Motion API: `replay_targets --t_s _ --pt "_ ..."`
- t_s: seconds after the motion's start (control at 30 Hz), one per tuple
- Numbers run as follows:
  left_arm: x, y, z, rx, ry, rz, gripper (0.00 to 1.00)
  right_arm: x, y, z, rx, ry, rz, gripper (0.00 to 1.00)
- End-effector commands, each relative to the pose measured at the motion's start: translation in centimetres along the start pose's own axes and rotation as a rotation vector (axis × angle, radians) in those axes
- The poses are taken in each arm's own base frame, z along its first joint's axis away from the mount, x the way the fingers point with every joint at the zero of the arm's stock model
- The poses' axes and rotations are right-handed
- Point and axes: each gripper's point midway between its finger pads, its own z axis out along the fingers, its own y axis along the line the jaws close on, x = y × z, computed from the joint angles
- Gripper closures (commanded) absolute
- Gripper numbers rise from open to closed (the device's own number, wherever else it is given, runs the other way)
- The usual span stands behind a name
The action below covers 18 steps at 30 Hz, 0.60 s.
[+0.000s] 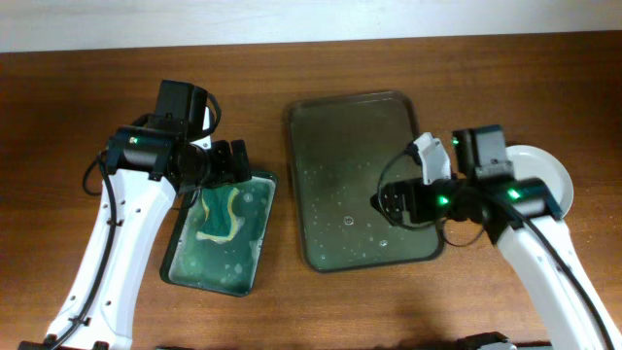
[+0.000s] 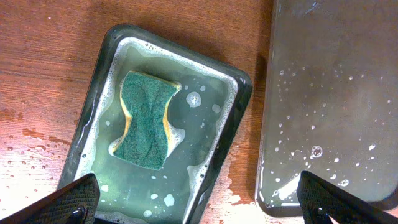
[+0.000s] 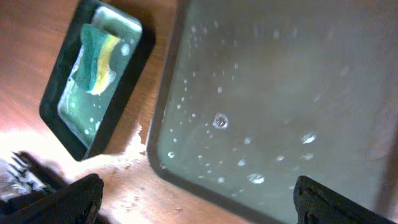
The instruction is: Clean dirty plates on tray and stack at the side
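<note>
We find the plates [image 1: 556, 173] off the tray [image 1: 350, 156], on the desk [image 1: 97, 78] just beside its right edge. They are partly hidden under the right arm, so we cannot count them. No plate lies on the tray, only water beads, so we judge the job is nearly or wholly done.

We take the plates to be stiff, shallow and breakable, and slick if they are wet like the tray. The raised rim on the side away from the tray looks like the safest place to pinch, with the plate lifted level.

The right claw [image 3: 199, 202] hangs over the right part of the tray, its jaws spread wide and holding nothing. The left claw [image 2: 205, 205] hangs left of the tray over the green basin [image 2: 245, 84], equally wide and empty. The sponge [image 2: 146, 121] lies in the basin's soapy water.

The desk is brown wood, spotted with water between basin and tray, so things may slide there. Beyond the tray's far edge runs a pale wall.
</note>
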Motion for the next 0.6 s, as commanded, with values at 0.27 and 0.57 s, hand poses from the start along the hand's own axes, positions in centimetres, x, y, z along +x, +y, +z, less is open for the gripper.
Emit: replay_targets --t_s 0.27,0.57 --pt "-0.1 -0.1 -0.4 0.01 -0.01 0.005 0.01 1.2 -1.0 -12.2 0.409 -0.592 -0.332 0.02" --pt "-0.1 0.0 -0.4 0.01 -0.01 0.005 0.01 4.5 -4.4 -7.2 0.423 -0.882 -0.406 0.02"
